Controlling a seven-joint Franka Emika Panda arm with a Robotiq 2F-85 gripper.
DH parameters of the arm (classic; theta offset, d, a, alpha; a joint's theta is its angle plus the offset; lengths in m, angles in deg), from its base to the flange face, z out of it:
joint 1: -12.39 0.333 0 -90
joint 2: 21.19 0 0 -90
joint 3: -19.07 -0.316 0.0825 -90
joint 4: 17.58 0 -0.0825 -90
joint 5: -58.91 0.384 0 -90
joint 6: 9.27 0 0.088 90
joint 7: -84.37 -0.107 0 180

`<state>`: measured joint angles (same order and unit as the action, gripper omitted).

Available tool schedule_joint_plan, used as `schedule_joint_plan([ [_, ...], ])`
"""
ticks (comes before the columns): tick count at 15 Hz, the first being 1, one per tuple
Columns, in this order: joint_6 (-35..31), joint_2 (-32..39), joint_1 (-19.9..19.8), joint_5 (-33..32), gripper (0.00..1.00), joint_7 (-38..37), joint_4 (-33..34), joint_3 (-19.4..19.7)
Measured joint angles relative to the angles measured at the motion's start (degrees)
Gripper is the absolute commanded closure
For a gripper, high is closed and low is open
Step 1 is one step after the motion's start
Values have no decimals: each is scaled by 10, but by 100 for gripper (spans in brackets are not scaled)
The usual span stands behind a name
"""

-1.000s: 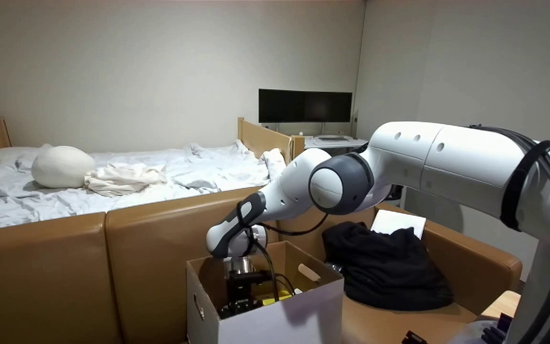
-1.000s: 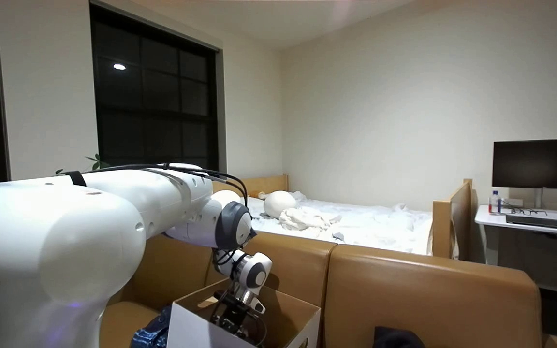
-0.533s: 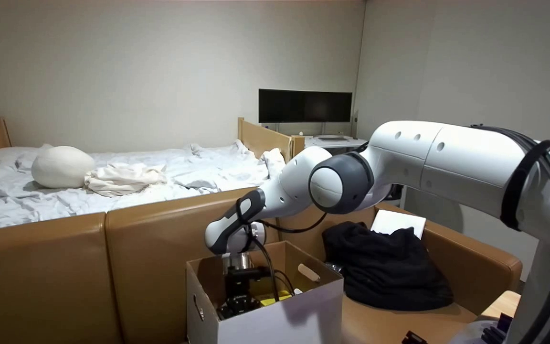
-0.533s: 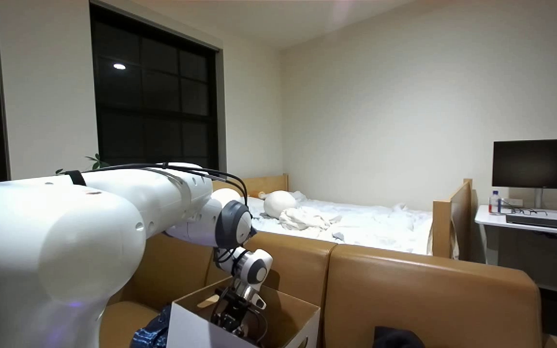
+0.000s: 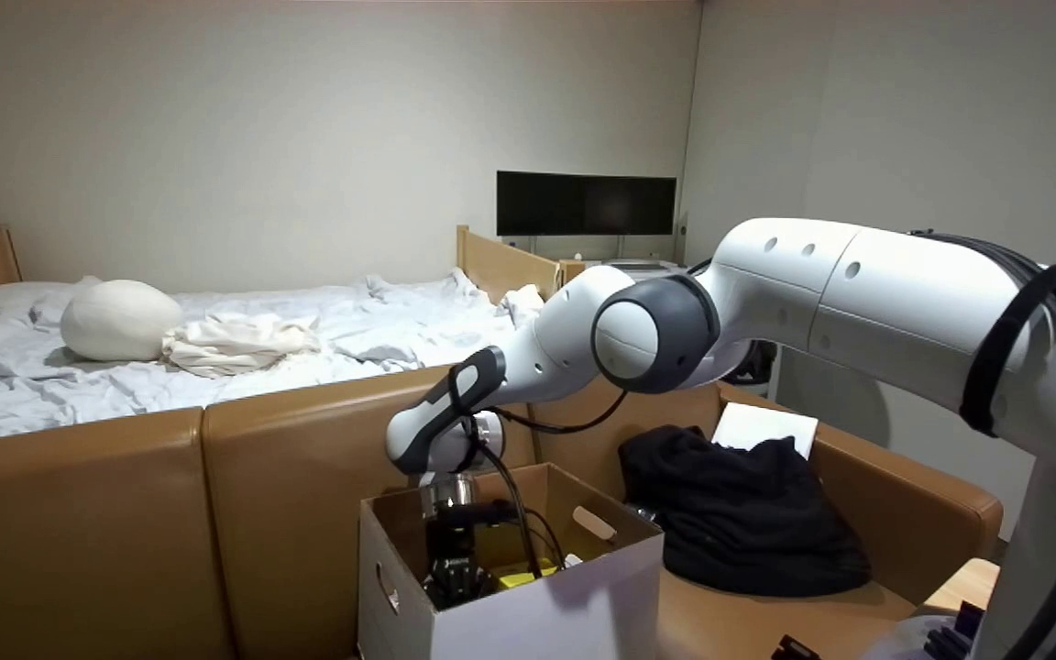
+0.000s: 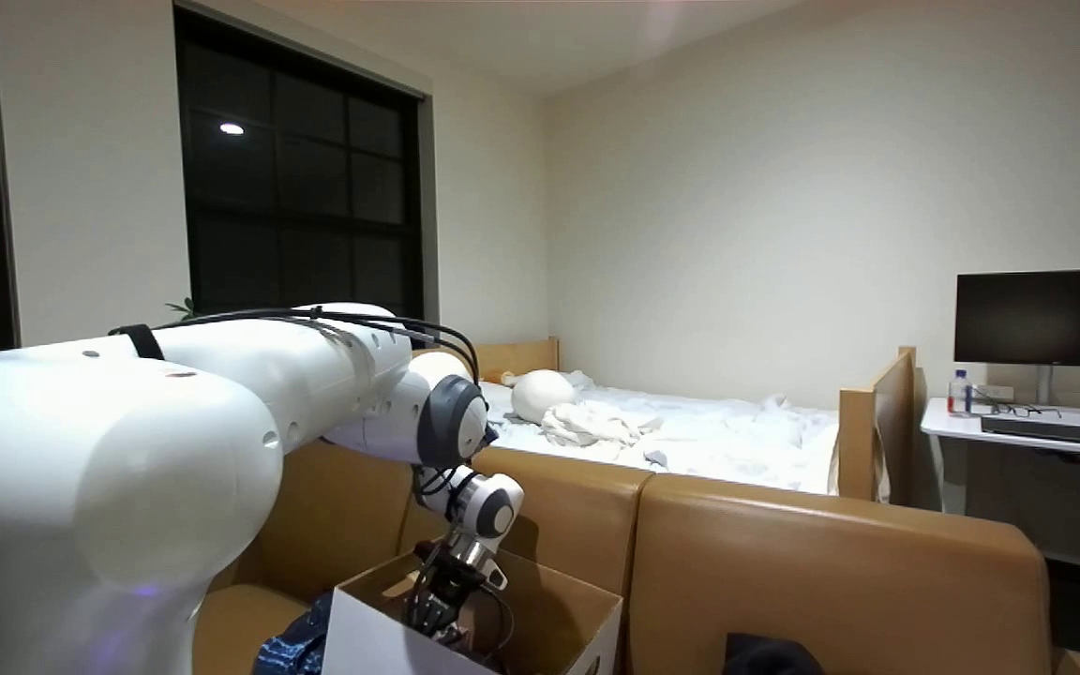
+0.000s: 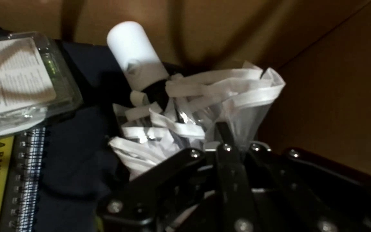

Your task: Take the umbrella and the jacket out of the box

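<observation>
You're pinching the clear umbrella by its canopy, your gripper standing narrow; you're risking slick plastic slipping, or off-centre lifting jamming the handle against the box.

In the wrist view, the claw covers a part of the umbrella. In both exterior views, the wall of the box hides the claw's tip, and the lower edge cuts off the box.
</observation>
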<state>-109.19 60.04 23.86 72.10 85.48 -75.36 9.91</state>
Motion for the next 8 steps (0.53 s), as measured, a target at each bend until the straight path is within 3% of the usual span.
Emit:
schedule_joint_plan([
  [4, 18, -19, -2, -5, 97, 103, -27, -3],
  [8, -5, -61, -23, -7, 98, 242, -92, -3],
])
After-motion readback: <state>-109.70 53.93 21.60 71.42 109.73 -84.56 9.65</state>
